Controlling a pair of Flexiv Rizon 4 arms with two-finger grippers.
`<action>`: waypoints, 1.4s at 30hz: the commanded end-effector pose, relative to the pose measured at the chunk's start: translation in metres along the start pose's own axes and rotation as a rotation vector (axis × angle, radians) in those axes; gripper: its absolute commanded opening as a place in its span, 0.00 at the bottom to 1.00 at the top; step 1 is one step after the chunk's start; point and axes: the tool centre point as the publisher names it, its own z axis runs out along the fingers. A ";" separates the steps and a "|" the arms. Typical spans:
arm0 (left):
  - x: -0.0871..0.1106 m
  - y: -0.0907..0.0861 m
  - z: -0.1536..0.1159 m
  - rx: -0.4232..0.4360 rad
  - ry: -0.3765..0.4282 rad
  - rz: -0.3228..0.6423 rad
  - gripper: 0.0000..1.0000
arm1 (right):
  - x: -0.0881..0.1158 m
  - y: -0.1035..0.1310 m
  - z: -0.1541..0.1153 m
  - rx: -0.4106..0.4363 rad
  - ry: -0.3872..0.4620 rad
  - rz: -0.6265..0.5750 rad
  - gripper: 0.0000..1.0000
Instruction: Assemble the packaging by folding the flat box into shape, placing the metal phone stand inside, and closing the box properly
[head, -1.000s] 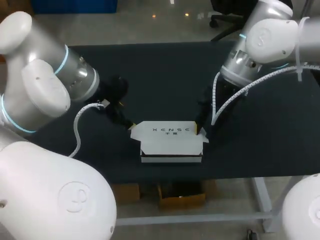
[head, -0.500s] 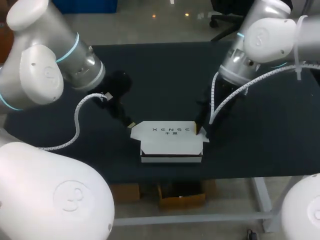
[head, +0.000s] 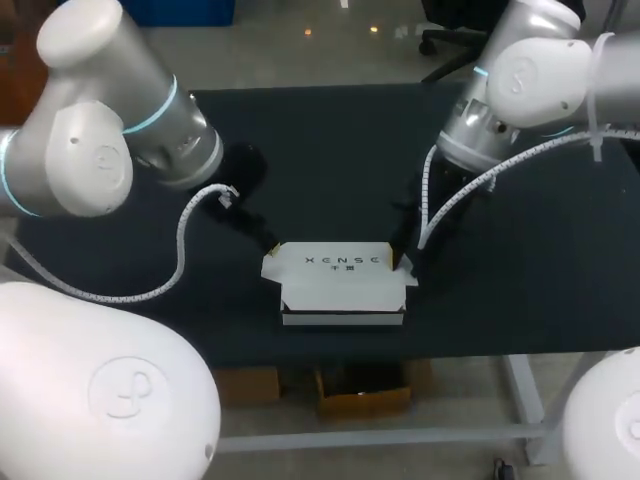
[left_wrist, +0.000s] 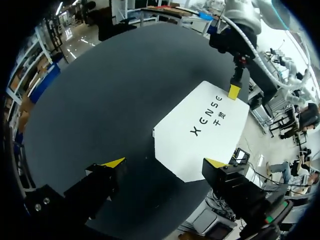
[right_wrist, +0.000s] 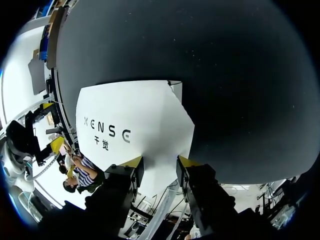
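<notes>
White cardboard, the box sits on the black table near the middle of its front edge, printed face up. The left hand is at the box's far left corner, spread wide open, with that corner lying between its fingers. The right hand is at the far right corner, over a white flap edge. Whether it grips the flap cannot be told.

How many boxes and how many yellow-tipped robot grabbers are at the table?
white box: 1
grippers (left gripper, right gripper): 2
Total: 3
</notes>
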 end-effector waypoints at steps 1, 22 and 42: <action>0.008 -0.003 0.009 -0.014 -0.124 -0.077 1.00 | 0.000 0.000 0.001 0.000 -0.002 0.002 0.40; 0.009 -0.013 0.013 -0.173 0.070 -0.543 1.00 | -0.002 0.001 0.002 -0.003 0.005 0.007 0.39; 0.018 -0.013 0.014 -0.276 0.169 -0.724 1.00 | -0.001 0.002 -0.001 -0.008 0.002 0.004 0.38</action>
